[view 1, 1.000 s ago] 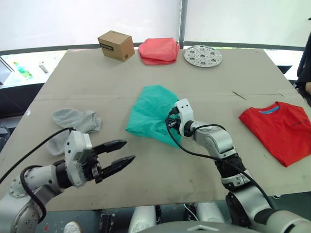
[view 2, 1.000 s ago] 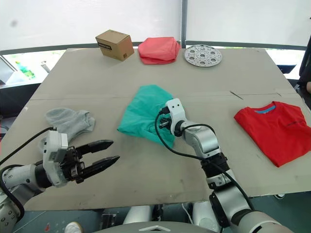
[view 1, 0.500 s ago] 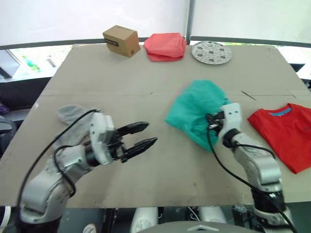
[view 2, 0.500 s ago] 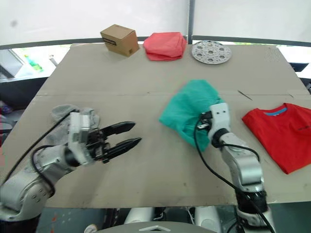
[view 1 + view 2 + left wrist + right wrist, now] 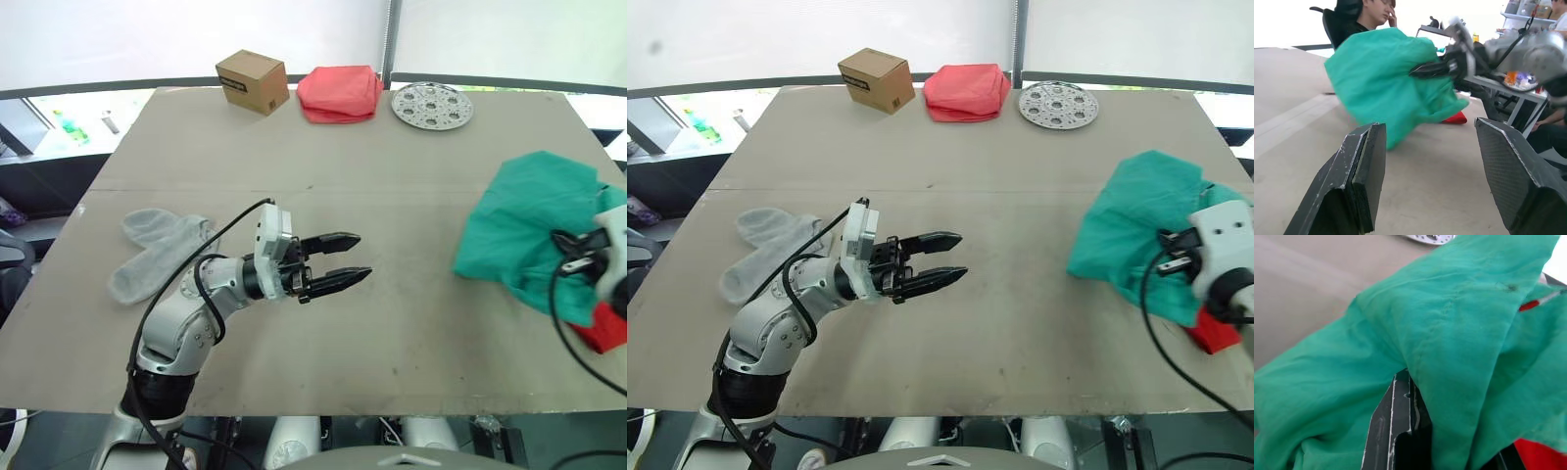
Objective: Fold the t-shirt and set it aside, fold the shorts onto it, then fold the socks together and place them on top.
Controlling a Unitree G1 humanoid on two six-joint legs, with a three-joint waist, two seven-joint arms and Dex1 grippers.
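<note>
You had the cardboard-covered table [image 5: 323, 147] in front of you, and the biggest thing in play was the teal-green shorts [image 5: 519, 230], bunched at its right edge. Your right gripper [image 5: 1400, 431] was clamped on a fold of them, the fabric draped over and around the black fingers [image 5: 1393, 421]. They hung limp and crumpled, so I judge them light, soft and shapeless. Pinched at one point they would sag and trail. A hold on the gathered waistband, or on two corners at once, would have kept them flatter for folding.

The red t-shirt [image 5: 1213, 335] lay under the shorts at the right edge, with a small corner showing below the green cloth. It looked just as soft and thin, and it would likely shift if the shorts were dragged across it.

The light grey socks [image 5: 157, 250] sat on the left side of the table, overlapping each other, well apart from both garments. Small and knit, they should be easy to pinch at the cuff, though two together could slip against one another.

Your left gripper [image 5: 338, 259] hovered over the middle of the table with its fingers spread apart, holding nothing.

Along the far edge stood a cardboard box [image 5: 252, 82], a folded salmon-pink cloth [image 5: 340, 93] and a round perforated metal plate [image 5: 432, 105].
</note>
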